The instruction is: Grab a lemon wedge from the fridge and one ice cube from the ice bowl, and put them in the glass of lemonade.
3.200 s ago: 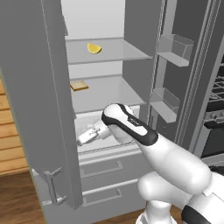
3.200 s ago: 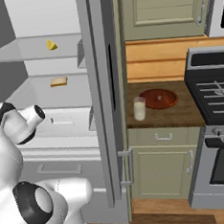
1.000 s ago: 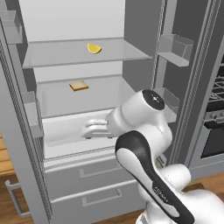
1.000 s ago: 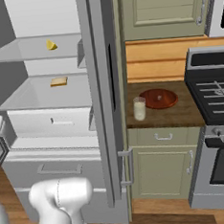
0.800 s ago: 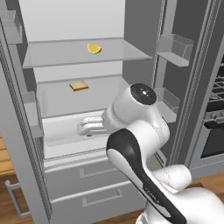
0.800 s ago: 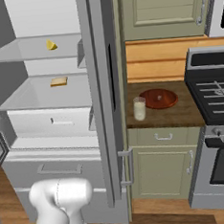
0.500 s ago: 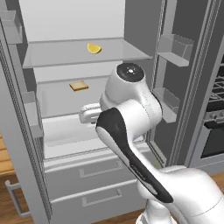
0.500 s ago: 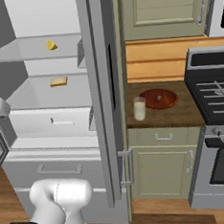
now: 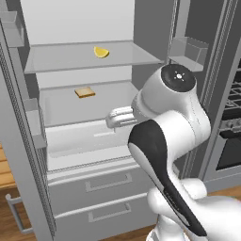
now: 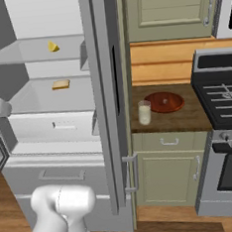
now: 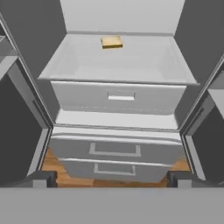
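Note:
The fridge (image 9: pixel 155 28) stands open, showing its pale grey interior. The lemon wedge (image 9: pixel 100 52) lies on the upper glass shelf, also seen as the yellow wedge (image 10: pixel 53 46) from the right. My gripper (image 9: pixel 111 119) hovers in front of the middle shelf, well below and slightly right of the wedge. In the hand view my gripper (image 11: pixel 111 179) is open and holds nothing, its fingertips (image 11: pixel 41 178) wide apart. On the counter right of the fridge, the glass of lemonade (image 10: pixel 144 112) stands beside the ice bowl (image 10: pixel 163 102).
A flat tan slice (image 9: pixel 84 92) lies at the back of the middle shelf above a white drawer (image 11: pixel 118 97). Two lower grey drawers (image 9: pixel 106 183) are closed. The open fridge door (image 10: pixel 105 89) separates the interior from the counter. A stove (image 10: pixel 220 94) is at right.
The arm has risen: the hand lifted from drawer height to middle-shelf level and shifted a little right. The gripper stayed open. Nothing in the fridge moved.

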